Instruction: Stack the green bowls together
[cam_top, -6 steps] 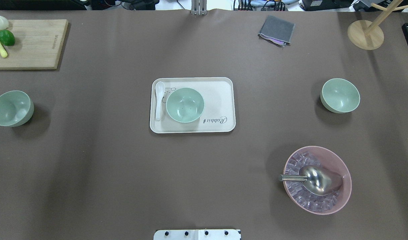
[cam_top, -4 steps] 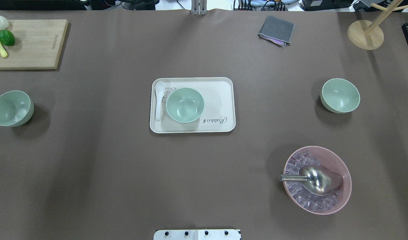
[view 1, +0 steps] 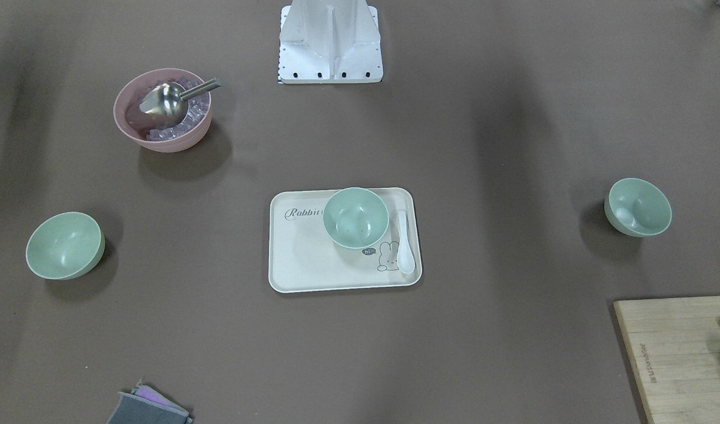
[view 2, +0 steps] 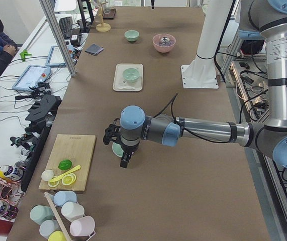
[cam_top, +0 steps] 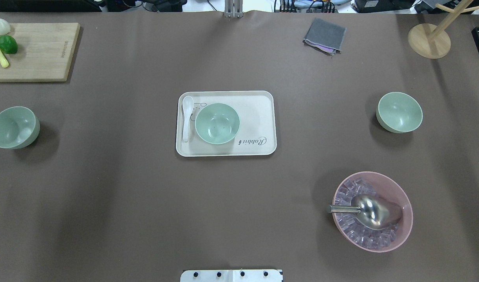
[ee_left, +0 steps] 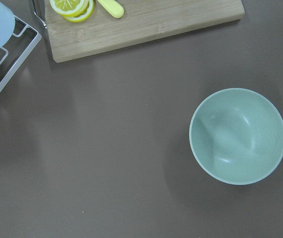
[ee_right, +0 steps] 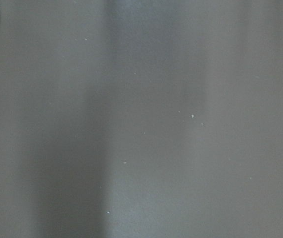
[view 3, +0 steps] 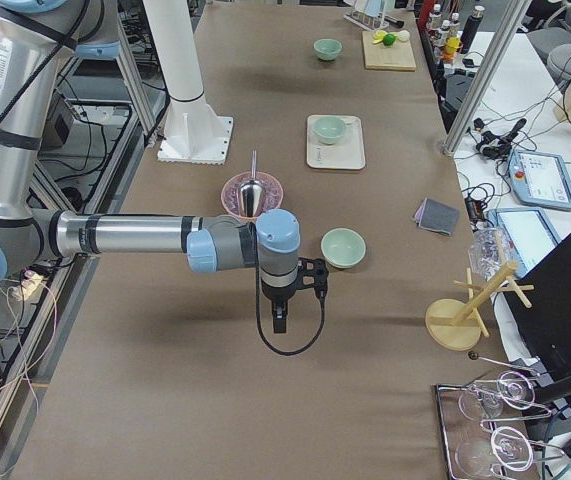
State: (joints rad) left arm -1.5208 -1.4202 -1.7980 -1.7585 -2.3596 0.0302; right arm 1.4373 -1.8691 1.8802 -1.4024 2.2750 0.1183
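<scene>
1. Overhead exterior view shows nothing nested yet, and neither arm reaches into the frame.
2. The left green bowl sits mouth-up on the table, below and just beside the left gripper. That gripper hangs fingers-down from a forearm stretched level across the table. Its wrist camera looks straight down with the bowl off-centre, which suggests it is lining up on the rim. Whether its jaws are parted or closed cannot be told.
3. The middle green bowl stands on a cream tray, beside a white spoon and well apart from both grippers. Being central, it is the likely base for the stack.
4. The right green bowl sits near the right gripper, which points down from a similarly level forearm. Only a sliver of green shows at the edge of its wrist camera, so it hangs to one side of the bowl, not over it. Its jaw state cannot be told either.
5. A pink bowl holding a metal scoop also sits near the right gripper and is no part of the job.
</scene>
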